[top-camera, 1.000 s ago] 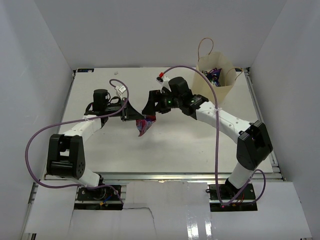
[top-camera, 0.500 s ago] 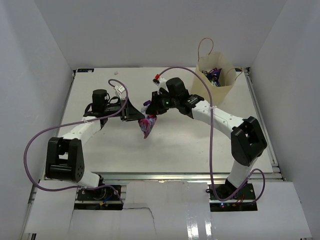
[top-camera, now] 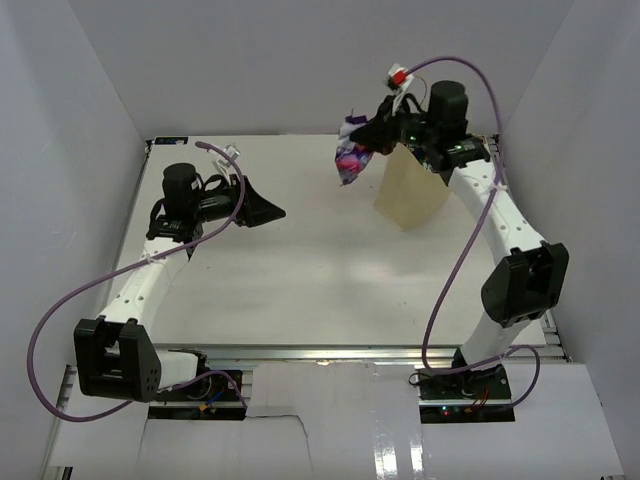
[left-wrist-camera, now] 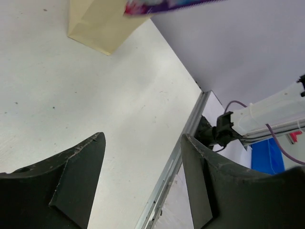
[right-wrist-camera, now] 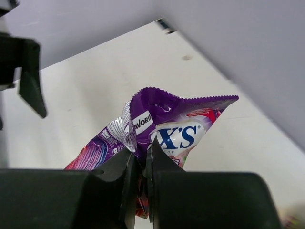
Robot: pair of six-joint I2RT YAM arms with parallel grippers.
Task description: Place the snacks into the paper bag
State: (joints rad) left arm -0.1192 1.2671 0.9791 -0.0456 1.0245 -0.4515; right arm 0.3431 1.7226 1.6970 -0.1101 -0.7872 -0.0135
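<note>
A purple snack packet (top-camera: 350, 160) hangs in the air at the back of the table, pinched at its top by my right gripper (top-camera: 368, 140), which is shut on it. The right wrist view shows the packet (right-wrist-camera: 176, 129) crumpled between that gripper's (right-wrist-camera: 143, 160) jaws. The tan paper bag (top-camera: 408, 192) stands just right of the packet; my right arm hides its mouth and handles. My left gripper (top-camera: 265, 212) is open and empty over the left half of the table. From the left wrist, that gripper (left-wrist-camera: 143, 148) faces the bag (left-wrist-camera: 102, 26) and the packet's lower edge (left-wrist-camera: 162, 5).
White walls close in the table on the left, back and right. A metal rail (left-wrist-camera: 174, 162) runs along the table's near edge. Purple cables loop from both arms. The white tabletop (top-camera: 320, 270) lies between the arms.
The packet passed from the left gripper to the right. My right arm rose and swung back-right with it toward the bag. The left gripper opened and rose.
</note>
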